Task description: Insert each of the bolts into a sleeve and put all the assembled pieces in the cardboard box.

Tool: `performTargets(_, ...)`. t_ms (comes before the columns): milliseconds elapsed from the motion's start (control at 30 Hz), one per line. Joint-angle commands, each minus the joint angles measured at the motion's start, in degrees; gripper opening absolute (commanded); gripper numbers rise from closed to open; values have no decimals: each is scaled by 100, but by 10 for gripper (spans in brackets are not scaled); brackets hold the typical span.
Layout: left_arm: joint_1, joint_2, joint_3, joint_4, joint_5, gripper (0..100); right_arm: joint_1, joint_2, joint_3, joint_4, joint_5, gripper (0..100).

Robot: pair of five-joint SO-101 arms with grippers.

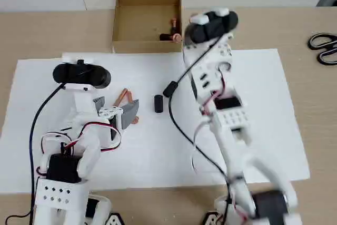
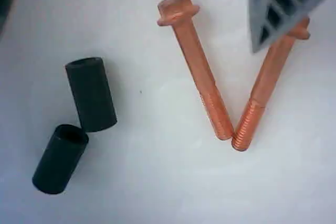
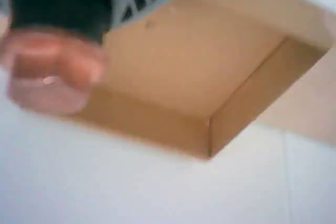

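In the right wrist view an assembled piece (image 3: 50,51), a black sleeve with a copper bolt head sticking out, fills the upper left of the frame. It is blurred, but the right arm's jaws seem to be closed on it, beside the right-hand edge of the cardboard box (image 3: 247,98). In the high view the box (image 1: 131,25) stands at the top centre of the worktop (image 1: 31,30). The right arm (image 1: 213,61) reaches to its right-hand edge, where black and copper parts (image 1: 169,36) show inside the lower right corner.

Two loose bolts (image 2: 197,66) (image 2: 265,90) lie on the white paper sheet (image 1: 253,130) in a V, their threaded tips touching. Two bare sleeves (image 2: 92,94) (image 2: 59,158) lie to the left of them in the left wrist view, meeting at one corner. In the high view the bolts (image 1: 124,97) lie left of centre, with a sleeve (image 1: 158,103) near them to the right.

The left arm (image 1: 81,75) stands at the left of the sheet. One grey jaw covers part of the right-hand bolt's head, and I cannot tell whether these jaws are open or closed.

A pair of scissors (image 1: 324,46) lies at the right edge.
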Motion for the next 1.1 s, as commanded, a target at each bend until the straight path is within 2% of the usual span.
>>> performTargets(0, -44, -97, -4, 9, -44, 288, -75, 1200, -1231, -963, 79, 4)
performTargets(267, -44, -97, 4, 18, -44, 288, -330, 3609, -3341, -1982, 79, 4)
performTargets(533, -44, -97, 4, 141, -62, 288, -576, 5745, -5380, -1938, 79, 4)
performTargets(833, -44, -97, 4, 202, -70, 288, -655, 7037, -6453, -1930, 88, 9)
performTargets(933, -44, -97, 4, 202, -70, 288, -637, 7160, -6453, -1921, 88, 89)
performTargets(1067, -44, -97, 4, 202, -70, 288, -646, 7134, -6462, -1420, 88, 207)
